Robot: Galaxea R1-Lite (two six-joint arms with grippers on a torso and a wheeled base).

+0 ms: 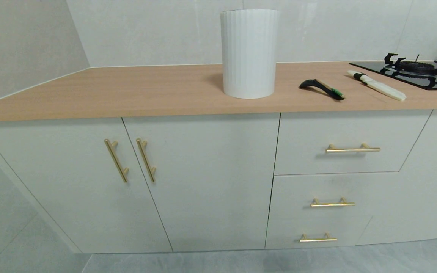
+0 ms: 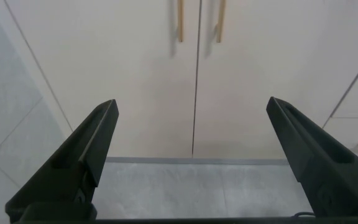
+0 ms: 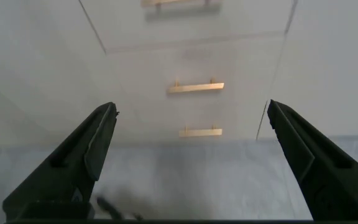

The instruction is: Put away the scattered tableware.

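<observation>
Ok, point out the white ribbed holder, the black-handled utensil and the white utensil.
white ribbed holder (image 1: 249,57), head view, middle of its wall
black-handled utensil (image 1: 321,88), head view, its middle
white utensil (image 1: 378,85), head view, pale middle part

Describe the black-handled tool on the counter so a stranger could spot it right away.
On the wooden countertop, find the tall white ribbed container. To its right lies the black-handled tool: curved, dark, with a green end, unlike the long pale utensil beside the hob.
</observation>
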